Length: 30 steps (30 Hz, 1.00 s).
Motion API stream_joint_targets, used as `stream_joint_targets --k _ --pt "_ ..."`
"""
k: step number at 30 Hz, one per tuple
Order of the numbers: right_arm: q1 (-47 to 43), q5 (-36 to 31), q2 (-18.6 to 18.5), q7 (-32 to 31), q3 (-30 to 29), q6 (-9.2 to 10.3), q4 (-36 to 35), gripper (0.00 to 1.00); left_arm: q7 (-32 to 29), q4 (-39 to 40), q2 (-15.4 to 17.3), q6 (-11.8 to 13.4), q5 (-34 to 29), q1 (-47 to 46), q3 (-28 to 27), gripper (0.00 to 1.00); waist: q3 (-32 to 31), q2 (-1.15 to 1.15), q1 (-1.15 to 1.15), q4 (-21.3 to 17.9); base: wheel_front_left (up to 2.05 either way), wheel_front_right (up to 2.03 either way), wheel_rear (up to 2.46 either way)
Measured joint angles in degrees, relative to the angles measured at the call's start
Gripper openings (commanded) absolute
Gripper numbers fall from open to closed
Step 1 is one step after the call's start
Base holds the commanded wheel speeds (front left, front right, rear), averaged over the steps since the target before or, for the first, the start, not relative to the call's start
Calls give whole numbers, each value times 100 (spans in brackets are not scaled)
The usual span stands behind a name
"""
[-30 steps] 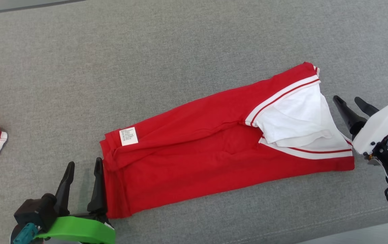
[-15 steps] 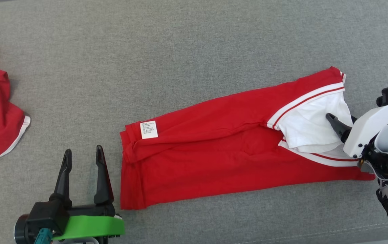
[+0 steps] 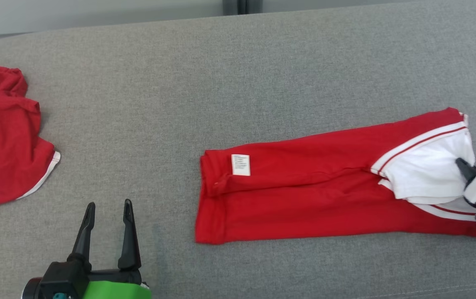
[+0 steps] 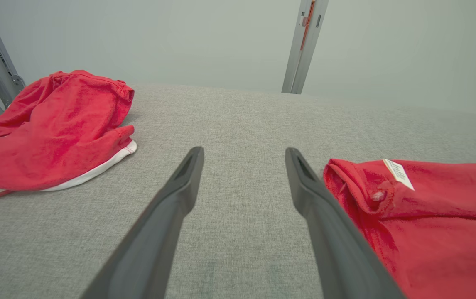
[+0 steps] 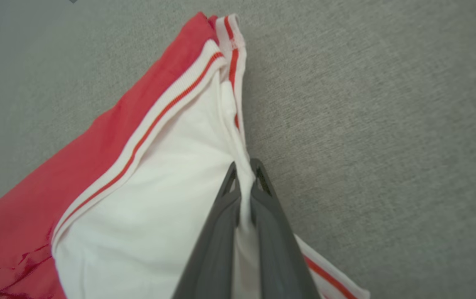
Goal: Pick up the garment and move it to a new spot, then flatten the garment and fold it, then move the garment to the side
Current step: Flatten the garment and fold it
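Right gripper [image 5: 244, 174] is clamped on the garment [image 3: 304, 199], with its soft white edge squeezed between both fingers. Left gripper [image 3: 109, 203], down at 7 o'clock, has its two fingers spread wide and holds nothing. The garment is one long, flat-folded red strip with white striped trim and one small label [image 3: 241, 164]. It lies around 4 o'clock on the grey woven surface [image 3: 180, 83]. A second crumpled red garment [image 3: 5, 137] sits at 9 o'clock.
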<state>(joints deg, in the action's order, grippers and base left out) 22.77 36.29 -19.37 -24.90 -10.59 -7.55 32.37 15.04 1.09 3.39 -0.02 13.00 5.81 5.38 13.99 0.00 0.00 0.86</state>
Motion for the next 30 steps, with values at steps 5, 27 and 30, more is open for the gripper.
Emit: stream_joint_targets --k 5,27,30 --pt "48 -86 -454 -7 -664 1 145 0 0 -97 -35 -157 -25 87 -172 100 -234 0 0 -10 0 0 0" --pt "-140 4 709 -1370 1415 7 -2395 0 0 -304 -52 -48 301 166 177 100 -487 0 0 -147 0 0 0" --pt "-113 -2 966 -1369 1840 7 -2326 0 0 -357 -53 -58 298 145 253 100 -494 0 0 -91 0 0 0"
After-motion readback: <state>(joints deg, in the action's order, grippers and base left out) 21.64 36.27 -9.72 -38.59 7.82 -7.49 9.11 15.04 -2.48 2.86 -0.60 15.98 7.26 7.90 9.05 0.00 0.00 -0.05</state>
